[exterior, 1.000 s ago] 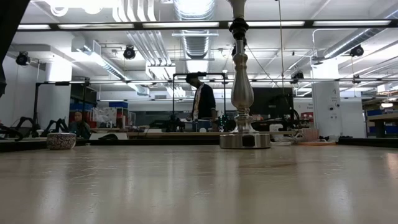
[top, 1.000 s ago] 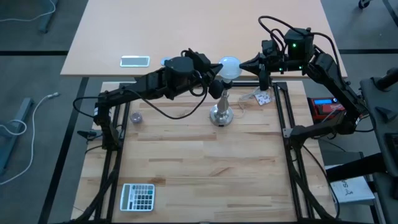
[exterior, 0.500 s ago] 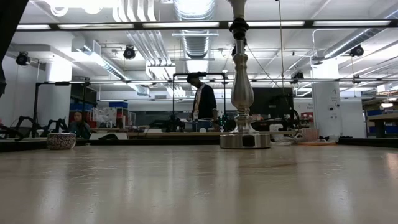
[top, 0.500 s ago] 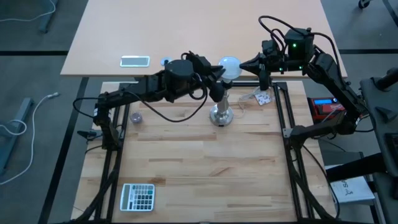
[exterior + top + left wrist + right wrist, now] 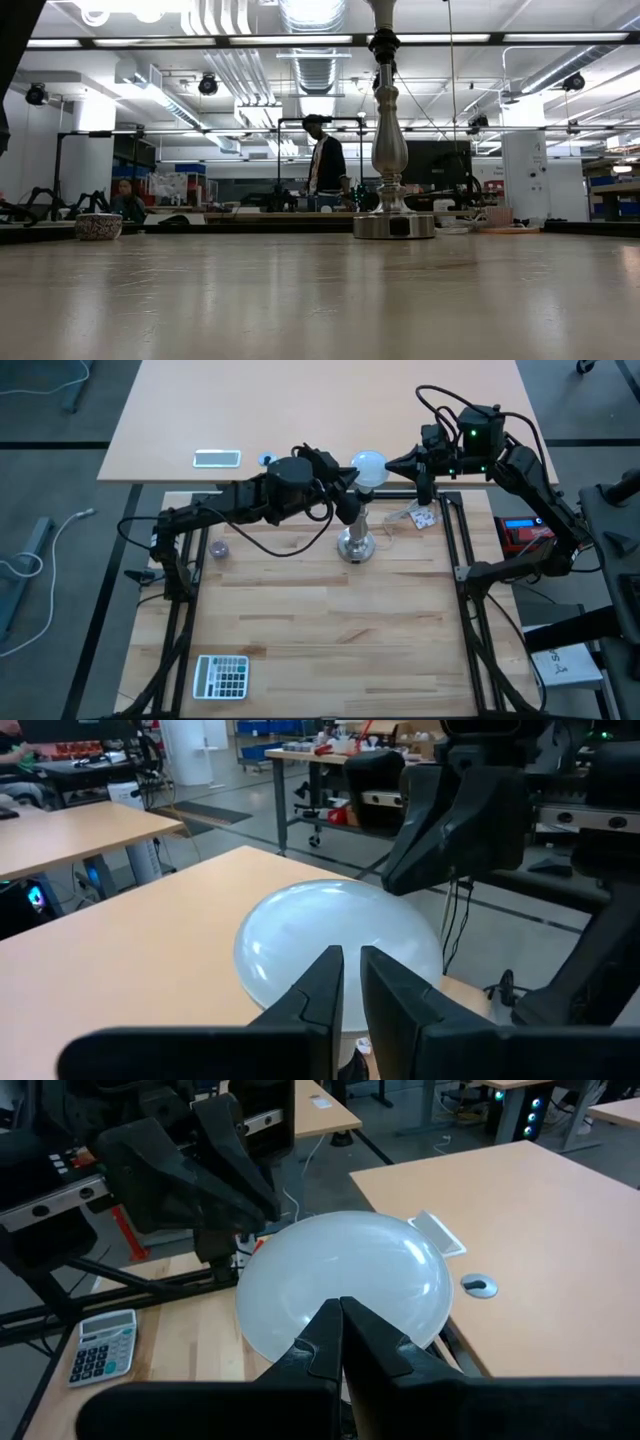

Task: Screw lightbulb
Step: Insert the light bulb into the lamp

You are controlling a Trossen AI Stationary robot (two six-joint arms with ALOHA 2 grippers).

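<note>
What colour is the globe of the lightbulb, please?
Frosted white; the lightbulb shows best in the right wrist view.

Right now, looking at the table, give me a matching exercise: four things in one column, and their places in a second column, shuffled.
Things:
1. lightbulb
2. left end effector
3. right end effector
4. calculator

Places:
A. lying flat near a corner of the wooden table
B. at the top of the silver stand
C. beside the bulb's globe, on the left arm's side
D. beside the bulb's globe, on the right arm's side

Pairs: 1-B, 2-C, 3-D, 4-A
</note>
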